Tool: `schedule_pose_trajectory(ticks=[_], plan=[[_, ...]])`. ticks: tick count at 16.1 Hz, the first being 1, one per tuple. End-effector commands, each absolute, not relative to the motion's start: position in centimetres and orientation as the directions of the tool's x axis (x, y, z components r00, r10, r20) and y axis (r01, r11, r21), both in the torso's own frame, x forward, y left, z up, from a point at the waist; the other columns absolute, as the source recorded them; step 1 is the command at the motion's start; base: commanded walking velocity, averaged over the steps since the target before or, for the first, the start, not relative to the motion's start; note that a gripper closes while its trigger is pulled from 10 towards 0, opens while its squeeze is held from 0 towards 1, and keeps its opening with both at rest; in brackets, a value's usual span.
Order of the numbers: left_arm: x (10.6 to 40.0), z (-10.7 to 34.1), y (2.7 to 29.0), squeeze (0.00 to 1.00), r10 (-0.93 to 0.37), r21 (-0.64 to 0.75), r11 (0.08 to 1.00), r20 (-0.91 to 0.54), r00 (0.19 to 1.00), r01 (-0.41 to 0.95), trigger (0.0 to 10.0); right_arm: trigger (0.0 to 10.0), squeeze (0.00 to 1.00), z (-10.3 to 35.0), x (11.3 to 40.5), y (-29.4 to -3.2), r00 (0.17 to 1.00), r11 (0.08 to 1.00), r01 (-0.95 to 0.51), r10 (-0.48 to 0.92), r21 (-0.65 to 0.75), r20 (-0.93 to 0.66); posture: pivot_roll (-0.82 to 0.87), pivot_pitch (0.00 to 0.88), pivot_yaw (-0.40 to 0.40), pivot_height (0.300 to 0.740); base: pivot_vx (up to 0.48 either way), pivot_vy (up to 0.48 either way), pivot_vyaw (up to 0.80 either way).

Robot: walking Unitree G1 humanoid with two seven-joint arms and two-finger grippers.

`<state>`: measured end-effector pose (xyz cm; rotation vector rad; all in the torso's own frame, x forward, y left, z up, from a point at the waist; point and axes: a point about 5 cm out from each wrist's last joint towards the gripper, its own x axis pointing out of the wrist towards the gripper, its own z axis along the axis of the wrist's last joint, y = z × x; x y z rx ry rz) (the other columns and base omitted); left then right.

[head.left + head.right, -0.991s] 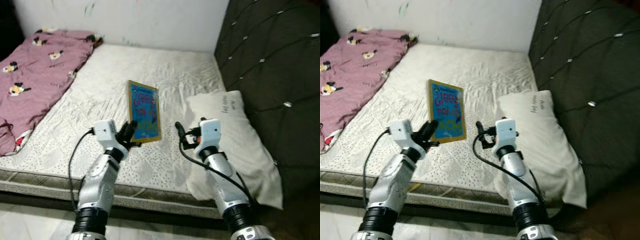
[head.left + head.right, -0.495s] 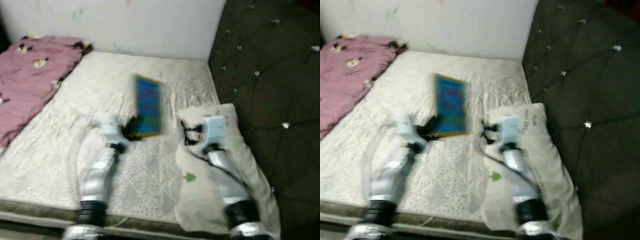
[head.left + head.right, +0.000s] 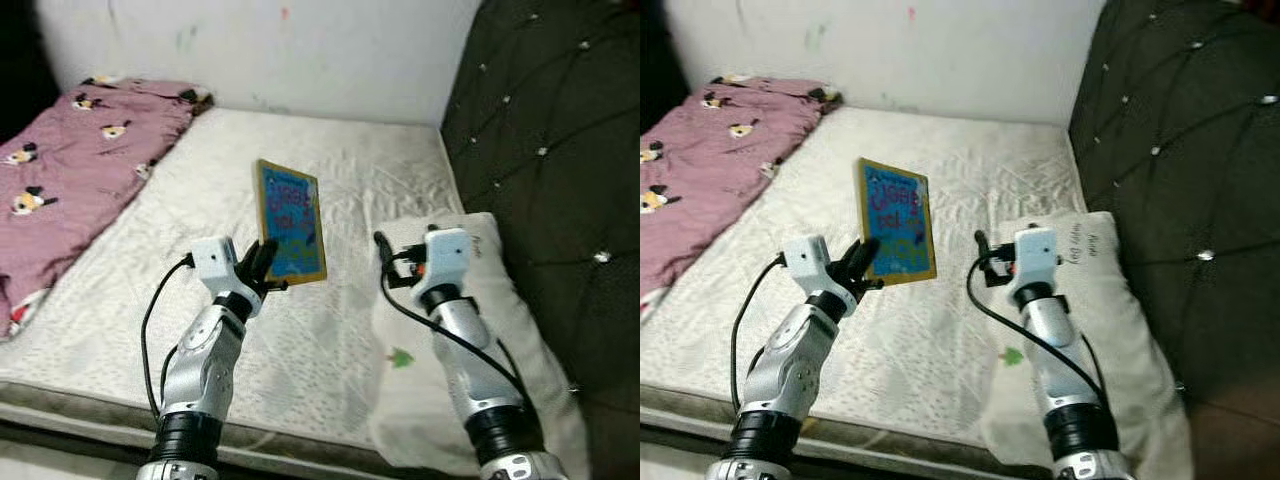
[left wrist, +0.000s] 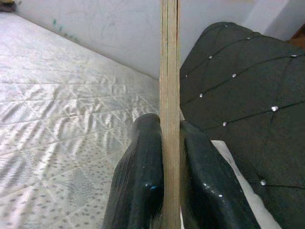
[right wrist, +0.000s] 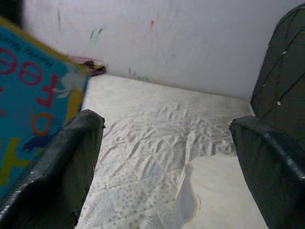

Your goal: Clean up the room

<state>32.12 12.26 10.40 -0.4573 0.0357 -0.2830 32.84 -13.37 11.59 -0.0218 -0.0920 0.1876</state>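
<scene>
Above the white quilted mattress (image 3: 330, 330), the left hand (image 3: 262, 268) pinches an upright blue yellow-edged picture book (image 3: 290, 222), long axis vertical; its wrist view shows the thin edge. The right hand (image 3: 385, 255) gapes empty beside it.

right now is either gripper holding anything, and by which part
The left gripper holds the blue yellow-bordered picture book upright, its fingers pinching the left edge near the bottom. The right gripper is open, holding nothing.

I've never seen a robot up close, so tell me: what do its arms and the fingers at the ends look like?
Both arms are silver metal tubes with black collars near the base. Each wrist ends in a white boxy block. A thin black cable loops loosely from each block down along the arm. The left gripper and right gripper each have two long, glossy black fingers with rounded tips.
</scene>
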Motion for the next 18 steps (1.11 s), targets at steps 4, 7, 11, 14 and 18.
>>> schedule_pose_trajectory(ticks=[4,7,11,14,18], plan=[[31.6,10.5,12.4,0.00,-0.281,-0.420,0.866,0.040,0.959,0.272,10.0,10.0,0.00,12.7,32.3,-12.7,0.973,0.980,-0.197,0.196,-0.009,0.125,-0.02,0.000,0.024,0.740,0.000,0.480,0.00],[30.7,10.0,13.3,0.00,-0.253,-0.402,0.882,0.037,0.967,0.246,10.0,10.0,0.00,11.9,31.9,-12.4,0.972,0.976,-0.217,0.217,-0.017,0.094,0.01,0.000,-0.015,0.740,0.000,0.160,0.00],[30.0,9.1,12.6,0.00,-0.267,-0.415,0.879,-0.024,0.963,0.234,10.0,10.0,0.00,11.8,31.4,-11.5,0.960,0.963,-0.270,0.271,-0.019,0.075,0.03,0.000,-0.040,0.740,0.000,0.000,0.00],[29.3,8.5,12.8,0.00,-0.236,-0.462,0.867,-0.048,0.971,0.188,10.0,10.0,0.00,11.2,30.7,-11.7,0.966,0.968,-0.251,0.251,-0.006,0.057,0.01,0.000,-0.032,0.740,0.000,0.000,0.00],[28.5,7.7,11.4,0.00,-0.338,-0.688,0.699,-0.077,0.938,0.196,10.0,10.0,0.00,11.1,30.0,-12.0,0.969,0.970,-0.244,0.243,0.006,0.047,0.00,0.001,-0.033,0.740,0.000,0.000,0.00]])
